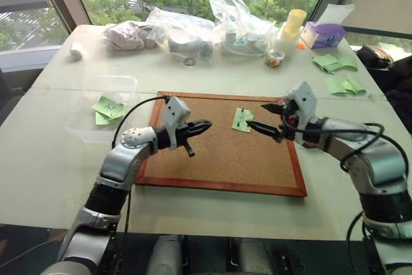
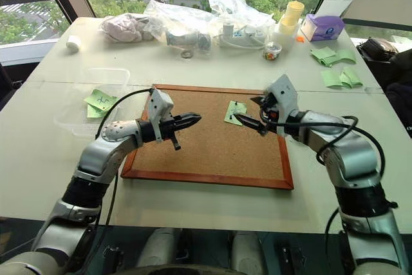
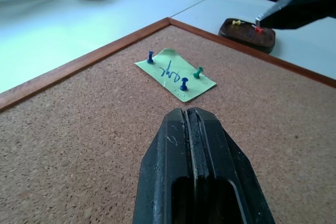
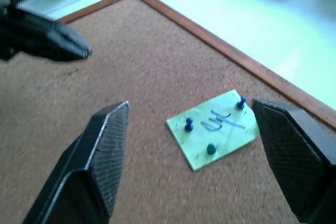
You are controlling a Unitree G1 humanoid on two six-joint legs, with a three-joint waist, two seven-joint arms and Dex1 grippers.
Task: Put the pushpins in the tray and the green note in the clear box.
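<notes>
The green note lies on the corkboard, pinned by three pushpins: two blue ones and a green one. My right gripper hovers open just right of the note, pointing at it. In its wrist view the two fingers stand on either side of the note. My left gripper is shut on nothing and hangs over the board left of the note. The dark tray sits just off the board's right edge with a yellow and a red pin inside. The clear box stands left of the board with green notes in it.
The wood-framed corkboard fills the table's middle. Along the far edge lie clear plastic bags, a small jar of pins, a yellow cup and a purple box. Bent pale-green sheets lie at the far right.
</notes>
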